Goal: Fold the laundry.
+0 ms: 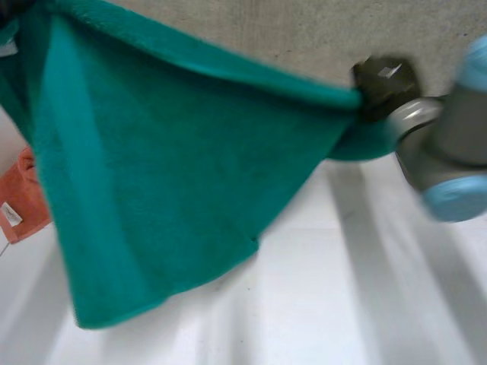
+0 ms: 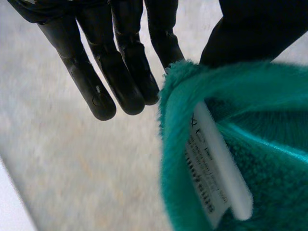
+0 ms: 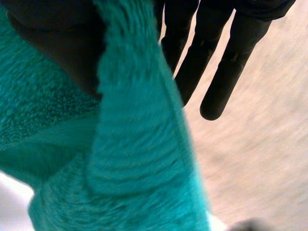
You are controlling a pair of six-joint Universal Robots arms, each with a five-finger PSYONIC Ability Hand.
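A teal towel (image 1: 167, 175) hangs spread in the air above the white table (image 1: 342, 304), its top edge stretched between my two hands. My right hand (image 1: 384, 84) holds one top corner at the right. In the right wrist view the towel (image 3: 134, 144) is pinched between the thumb and the straight fingers (image 3: 216, 72). In the left wrist view my left hand (image 2: 120, 57) pinches the other corner of the towel (image 2: 269, 120) between thumb and a finger, and a white care label (image 2: 216, 168) shows on that corner. The lower corners hang free.
An orange cloth (image 1: 23, 198) with a white tag lies on the table at the left, partly behind the towel. My right arm (image 1: 449, 160) reaches in from the right side.
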